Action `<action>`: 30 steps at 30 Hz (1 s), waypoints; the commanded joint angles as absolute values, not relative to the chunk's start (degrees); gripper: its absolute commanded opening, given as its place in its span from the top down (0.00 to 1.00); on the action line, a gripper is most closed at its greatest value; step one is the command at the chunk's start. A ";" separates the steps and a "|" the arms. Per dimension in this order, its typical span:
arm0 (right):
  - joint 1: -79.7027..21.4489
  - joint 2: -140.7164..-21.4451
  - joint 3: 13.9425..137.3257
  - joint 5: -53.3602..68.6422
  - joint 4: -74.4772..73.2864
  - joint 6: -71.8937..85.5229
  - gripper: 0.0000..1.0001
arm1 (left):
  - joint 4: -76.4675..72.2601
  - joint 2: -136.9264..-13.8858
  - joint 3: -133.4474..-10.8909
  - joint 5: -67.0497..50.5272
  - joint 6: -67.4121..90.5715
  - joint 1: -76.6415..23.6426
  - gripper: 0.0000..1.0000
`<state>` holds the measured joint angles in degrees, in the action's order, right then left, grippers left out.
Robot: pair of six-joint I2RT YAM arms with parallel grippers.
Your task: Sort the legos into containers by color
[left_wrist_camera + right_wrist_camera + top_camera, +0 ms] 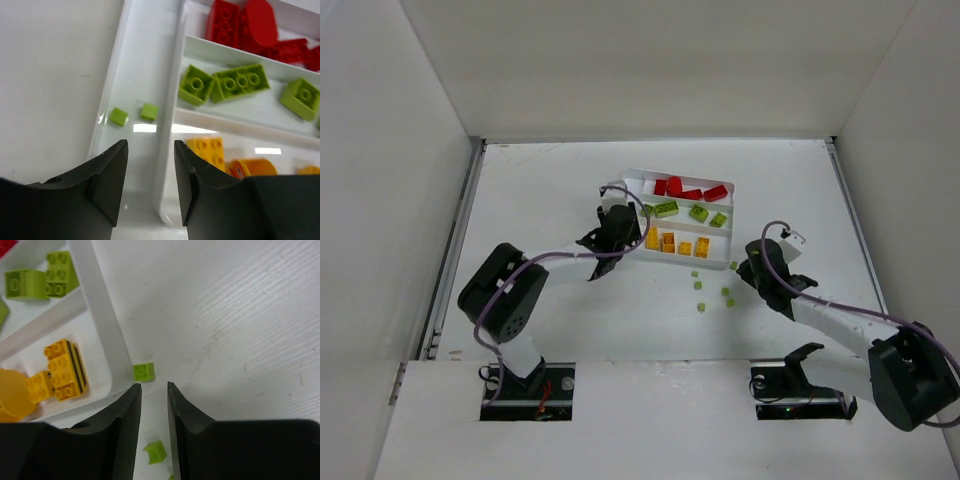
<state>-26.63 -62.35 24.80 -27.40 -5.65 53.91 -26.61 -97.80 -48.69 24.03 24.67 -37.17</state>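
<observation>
Left pincer [150, 147]: jaws parted, nothing between them; released. Its tips hang over the narrow end slot [135, 90] of the white tray [685, 264]; one finger stands above the wall dividing that slot from the long ones.

Just ahead of the tips, inside the end slot: two tiny lime pieces [119, 116], side by side, not touching each other; neither touches a finger.

Further ahead and off to one side of this pincer lie the three long slots; the nearest holds yellow-orange bricks [206, 149]; the middle holds lime bricks [240, 82]; the farthest holds red bricks [225, 22].

Right pincer [153, 386]: jaws a narrow gap apart, empty; released. It hangs over the bare table [240, 315], outside the tray's corner.

Directly ahead of its tips: one small lime brick [143, 371] on the table, just beside the tray's outer wall; contact with the wall cannot be told. A second lime piece [156, 451] shows through the gap between the fingers, on the table, back toward the wrist.

Ahead and to one side of this pincer, inside the tray: yellow-orange bricks in the nearest slot; lime bricks in the slot beyond.

Overhead view: several loose lime pieces [701, 306] lie scattered on the table beside the right pincer, below the tray's near wall; all lie well apart from the left pincer.
</observation>
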 commanded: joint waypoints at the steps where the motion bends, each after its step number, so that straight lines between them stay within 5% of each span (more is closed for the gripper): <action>1: -25.01 -66.52 28.38 -23.47 -6.06 54.49 0.66 | -29.88 -89.31 -43.96 23.55 27.07 -40.90 0.61; 8: -24.30 -70.75 30.85 -23.47 -5.71 54.75 0.57 | -31.63 -78.76 -34.90 23.56 26.54 -45.31 0.60; 30: -25.53 -81.47 41.21 -23.55 -13.44 53.09 0.64 | -36.38 -73.83 -29.53 19.25 28.04 -42.15 0.60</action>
